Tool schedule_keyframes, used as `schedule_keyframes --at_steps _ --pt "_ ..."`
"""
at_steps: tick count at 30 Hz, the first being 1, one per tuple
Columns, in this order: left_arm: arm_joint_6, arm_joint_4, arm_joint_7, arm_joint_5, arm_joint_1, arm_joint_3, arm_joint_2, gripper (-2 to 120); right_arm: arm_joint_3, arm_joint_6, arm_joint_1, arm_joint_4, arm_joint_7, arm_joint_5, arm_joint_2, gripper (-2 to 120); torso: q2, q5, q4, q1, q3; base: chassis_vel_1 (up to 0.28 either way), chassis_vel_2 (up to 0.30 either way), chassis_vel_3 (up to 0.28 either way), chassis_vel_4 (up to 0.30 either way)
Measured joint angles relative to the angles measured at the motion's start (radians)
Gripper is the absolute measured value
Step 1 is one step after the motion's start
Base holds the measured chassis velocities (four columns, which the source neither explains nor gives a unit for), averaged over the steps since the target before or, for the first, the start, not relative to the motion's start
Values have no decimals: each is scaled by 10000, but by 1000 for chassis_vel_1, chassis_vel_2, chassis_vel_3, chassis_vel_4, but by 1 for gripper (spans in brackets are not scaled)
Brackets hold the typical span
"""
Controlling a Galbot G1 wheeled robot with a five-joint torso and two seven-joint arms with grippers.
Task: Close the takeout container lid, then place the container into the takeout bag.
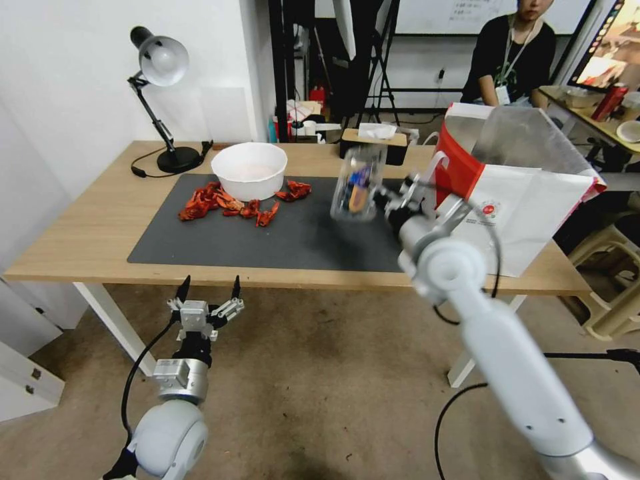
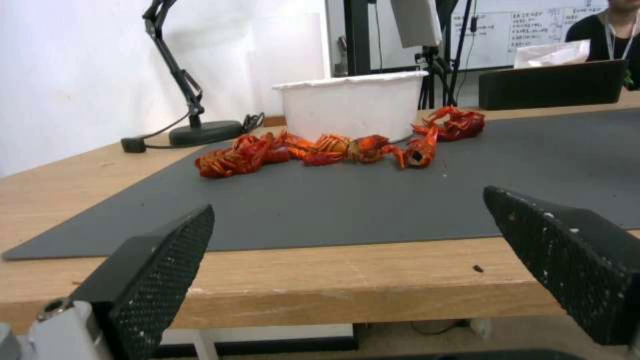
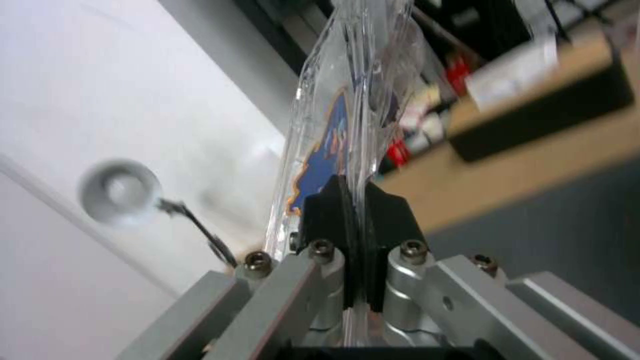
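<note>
Above the dark grey mat (image 1: 267,233), the right gripper (image 1: 390,200) pinches the rim of the small clear plastic takeout container (image 1: 359,181), blue-and-orange label unreadable, beside the white-and-red paper takeout bag (image 1: 520,207). Left gripper (image 1: 208,288) hangs spread below the table edge.

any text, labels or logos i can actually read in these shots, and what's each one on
No text here can be read.
Takeout bag: small round red logo with a line of print under it, too small to read.
Takeout container, held off the table by the right gripper: blue and orange label, blurred.
Whiteboard: handwriting, too small to read.
Left gripper hangs open, below the table's front edge.
</note>
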Motion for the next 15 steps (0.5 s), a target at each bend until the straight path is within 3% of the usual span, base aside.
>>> schedule_keyframes --at_steps 7,10,15 --pt "1 -13 -11 0 22 -30 26 100 1506 -248 864 440 555 513 -659 0 0 0 1 0 0 0 0 0 0" --pt "-4 -43 -13 6 30 -33 30 100 2379 -516 1019 270 762 304 -1271 0 0 2 -2 -1 0 0 0 0 0" --pt "-11 -50 -14 23 19 -24 33 100 2842 -730 918 58 962 1 -1772 0 0 -1 -2 0 0 0 0 0 0"
